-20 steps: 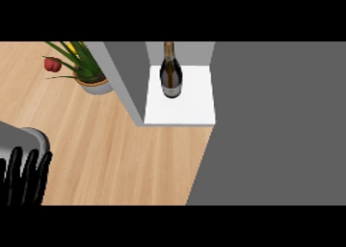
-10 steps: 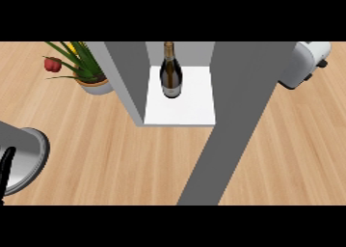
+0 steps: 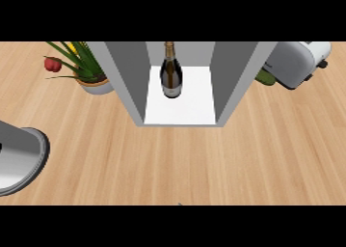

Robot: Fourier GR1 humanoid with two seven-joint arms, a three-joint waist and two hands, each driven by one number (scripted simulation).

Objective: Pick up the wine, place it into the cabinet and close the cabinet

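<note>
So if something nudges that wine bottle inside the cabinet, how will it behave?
The wine bottle stands upright, tall on a narrow base, so it would probably tip rather than slide. It looks like smooth glass: likely slippery, rigid and breakable. The cabinet walls beside it might catch a sideways fall.

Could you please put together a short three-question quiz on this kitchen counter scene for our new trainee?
1. True or false: the wine bottle stands upright inside the cabinet.
2. Which object sits on the counter to the right of the cabinet?
A. a kettle
B. a toaster
C. a bowl
3. Fill in the blank: left of the cabinet stands a potted ____ with a red flower.

Key:
1. True; it stands on the cabinet's white floor, and the cabinet's front is open.
2. B, the toaster.
3. plant.
</note>
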